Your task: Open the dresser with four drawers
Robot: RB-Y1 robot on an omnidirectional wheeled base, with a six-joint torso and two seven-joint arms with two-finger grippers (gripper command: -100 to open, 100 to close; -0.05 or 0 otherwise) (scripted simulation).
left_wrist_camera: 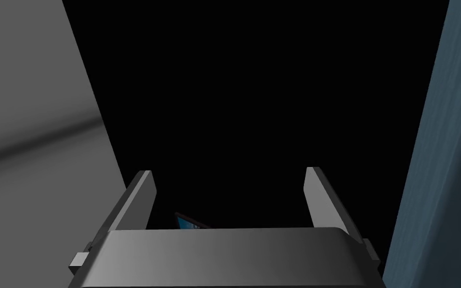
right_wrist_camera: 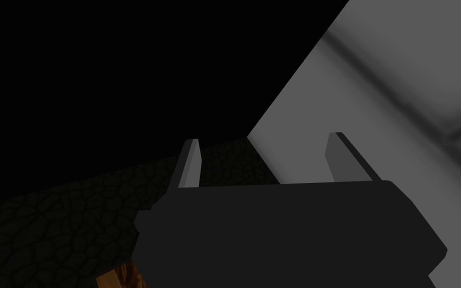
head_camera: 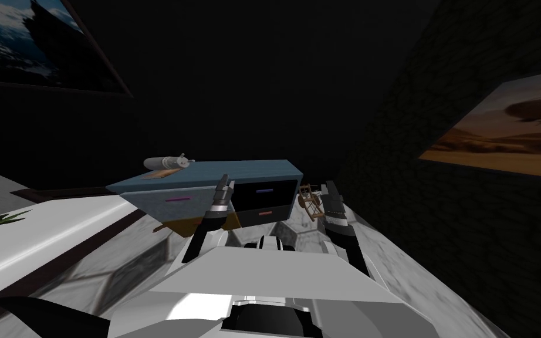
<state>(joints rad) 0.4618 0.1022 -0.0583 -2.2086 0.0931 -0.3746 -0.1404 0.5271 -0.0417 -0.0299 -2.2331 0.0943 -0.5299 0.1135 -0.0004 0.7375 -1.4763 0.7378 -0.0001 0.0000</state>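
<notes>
Blue-topped dresser [head_camera: 240, 173] stands just beyond the left gripper [head_camera: 225, 181]. Its left drawer front is pale with a pink handle; two dark right fronts carry purple and orange handles.

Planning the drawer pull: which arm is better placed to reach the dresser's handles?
Left, I'd judge. The left end effector, open, is at the dresser front, close to the purple handle. The right end effector, also open, sits beyond the dresser's right end, by a small wooden model.
</notes>
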